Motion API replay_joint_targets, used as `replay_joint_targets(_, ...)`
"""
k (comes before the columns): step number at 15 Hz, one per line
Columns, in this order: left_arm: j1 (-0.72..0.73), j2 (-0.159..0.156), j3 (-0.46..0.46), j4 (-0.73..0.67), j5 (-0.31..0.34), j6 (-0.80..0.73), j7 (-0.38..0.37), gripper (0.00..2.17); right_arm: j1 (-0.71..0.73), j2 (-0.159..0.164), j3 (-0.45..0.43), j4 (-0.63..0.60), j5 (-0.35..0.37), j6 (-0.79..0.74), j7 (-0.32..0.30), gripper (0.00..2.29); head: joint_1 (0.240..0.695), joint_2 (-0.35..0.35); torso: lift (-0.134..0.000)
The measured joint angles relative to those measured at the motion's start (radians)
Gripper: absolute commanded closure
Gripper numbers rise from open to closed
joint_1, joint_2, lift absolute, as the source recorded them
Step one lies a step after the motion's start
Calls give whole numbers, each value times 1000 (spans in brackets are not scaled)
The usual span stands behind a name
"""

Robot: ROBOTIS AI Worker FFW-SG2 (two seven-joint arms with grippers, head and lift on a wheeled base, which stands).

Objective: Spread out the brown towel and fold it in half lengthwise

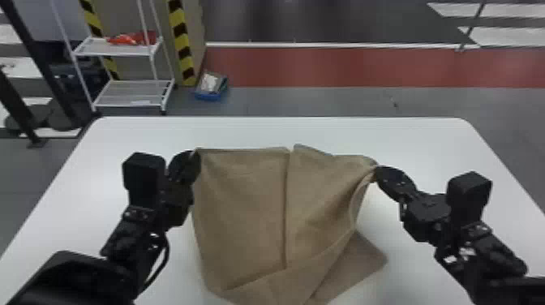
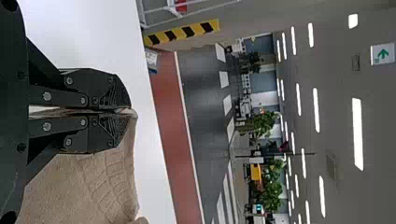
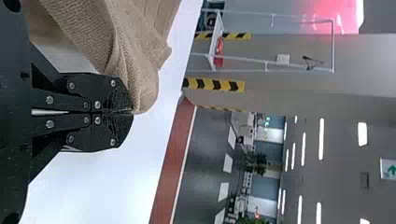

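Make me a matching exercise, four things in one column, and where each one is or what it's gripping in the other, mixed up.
1. left gripper
2. right gripper
3. blue tray
4. red bundle

A. on the upper shelf of the white rack
B. fingers pinching the far left corner of the towel
C. on the floor beyond the table
D. fingers pinching the towel's right side

Pairs: 1-B, 2-D, 3-C, 4-A
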Motion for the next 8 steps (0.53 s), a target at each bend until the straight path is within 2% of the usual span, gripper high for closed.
replay_joint_targets(3,33,1,79,-46,19,12,-1,1089,-28,-32,-113,16,-53,33,6,1652,695,-72,-125)
replay_joint_targets(5,53,2,112,-78,21,14,1,1089,-61,-52,-150,43,-66,61,5,1652,695,-84,-125)
replay_joint_targets(8,93,2,148,-113,21,13,3,1089,-90,-62,-178,99,-63,79,6,1652,695,-96,-125)
